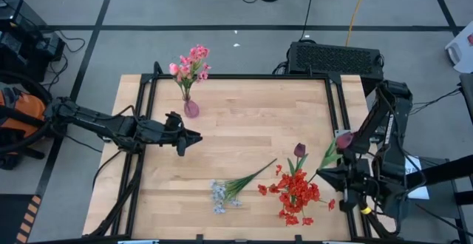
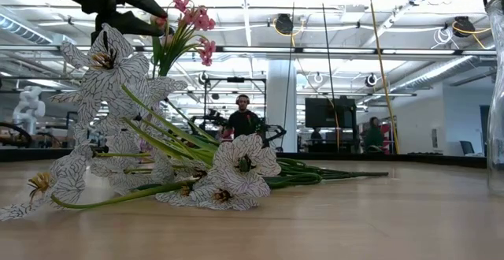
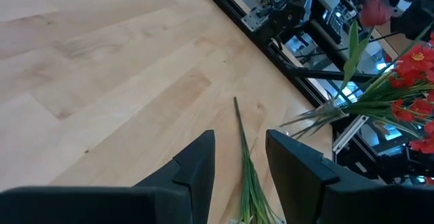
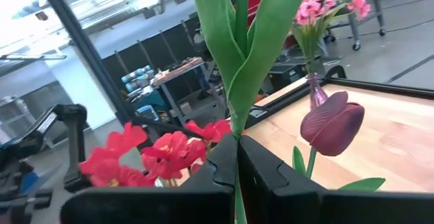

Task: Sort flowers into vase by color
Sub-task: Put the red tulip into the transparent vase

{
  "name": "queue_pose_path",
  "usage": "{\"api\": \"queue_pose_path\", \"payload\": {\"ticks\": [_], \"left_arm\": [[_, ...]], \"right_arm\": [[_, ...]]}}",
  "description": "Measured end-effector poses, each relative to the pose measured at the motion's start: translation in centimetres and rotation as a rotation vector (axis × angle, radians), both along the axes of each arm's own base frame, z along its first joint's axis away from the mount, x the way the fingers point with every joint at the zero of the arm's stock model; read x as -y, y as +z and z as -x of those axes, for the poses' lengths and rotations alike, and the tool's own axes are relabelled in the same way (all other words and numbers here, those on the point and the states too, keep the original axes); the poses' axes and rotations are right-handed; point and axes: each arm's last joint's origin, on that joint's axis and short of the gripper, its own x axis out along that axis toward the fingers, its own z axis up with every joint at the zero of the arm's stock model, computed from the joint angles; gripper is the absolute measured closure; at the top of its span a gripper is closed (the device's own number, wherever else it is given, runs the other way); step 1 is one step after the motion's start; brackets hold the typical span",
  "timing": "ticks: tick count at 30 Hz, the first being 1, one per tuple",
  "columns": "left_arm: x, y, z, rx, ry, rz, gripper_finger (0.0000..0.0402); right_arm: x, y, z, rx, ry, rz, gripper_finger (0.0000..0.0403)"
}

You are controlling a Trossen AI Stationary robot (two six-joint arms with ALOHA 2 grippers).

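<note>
Flowers lie along the near edge of the wooden bench (image 1: 244,133): a red cluster (image 1: 295,194) toward the right corner, a pale blue-white bunch (image 1: 220,194) left of it. Near the far edge, the small pink vase (image 1: 191,109) holds pink sprays (image 1: 190,64). The right gripper (image 4: 237,157), at the right edge, is clamped on a maroon tulip's stem (image 4: 239,47); the left gripper (image 3: 239,157) hovers parted over the left-centre.

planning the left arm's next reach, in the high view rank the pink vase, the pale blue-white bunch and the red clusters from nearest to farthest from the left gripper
From the left gripper:
1. The pink vase, just beyond it toward the table's far edge.
2. The pale blue-white bunch, toward the near edge.
3. The red clusters, farthest, beside the right arm.
</note>
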Motion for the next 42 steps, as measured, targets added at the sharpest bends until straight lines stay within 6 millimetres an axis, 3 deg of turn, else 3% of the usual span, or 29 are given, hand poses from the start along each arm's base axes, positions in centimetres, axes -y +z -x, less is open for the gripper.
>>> {"api": "queue_pose_path", "payload": {"ticks": [11,23,42], "left_arm": [[0.0,-0.1,0.0,-0.013,-0.011,-0.028,0.0263],[0.0,-0.1,0.1,-0.018,-0.012,-0.030,0.0263],[0.0,-0.1,0.1,-0.020,-0.024,-0.043,0.0263]], "right_arm": [[-1.0,-1.5,-1.3,-0.005,-0.043,0.016,0.0403],[-2.9,-5.3,-1.9,-0.031,-0.038,0.089,0.0403],[-4.5,-9.7,-3.5,-0.281,0.091,0.210,0.0403]]}}
